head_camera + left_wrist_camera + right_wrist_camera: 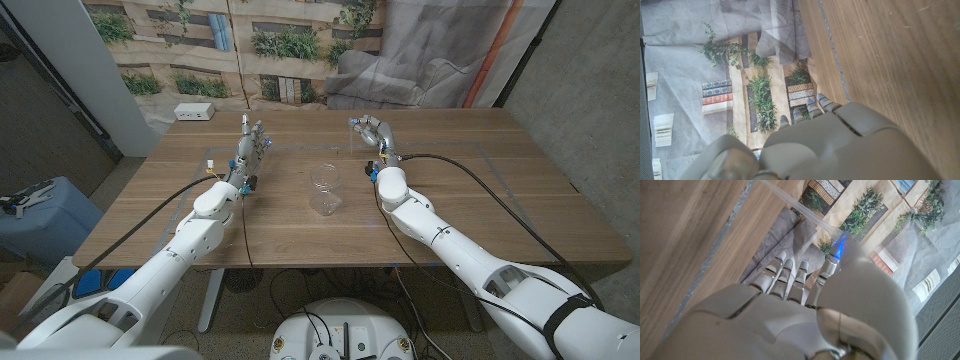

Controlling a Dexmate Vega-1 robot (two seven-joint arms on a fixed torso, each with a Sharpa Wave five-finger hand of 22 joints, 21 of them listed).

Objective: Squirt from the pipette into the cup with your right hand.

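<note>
Pinching pipette [790, 201], right robot hand [372, 130]

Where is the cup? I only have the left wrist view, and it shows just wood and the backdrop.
Observer: The clear cup stands upright mid-table in the head view, between the two arms.
Operator: Does the right hand have the pipette?
Observer: Yes. The right hand pinches a thin clear pipette at its fingertips, seen from the right wrist.
Operator: Is it over the cup?
Observer: No. In the head view that hand is farther back on the table than the cup and off to its right.
</note>
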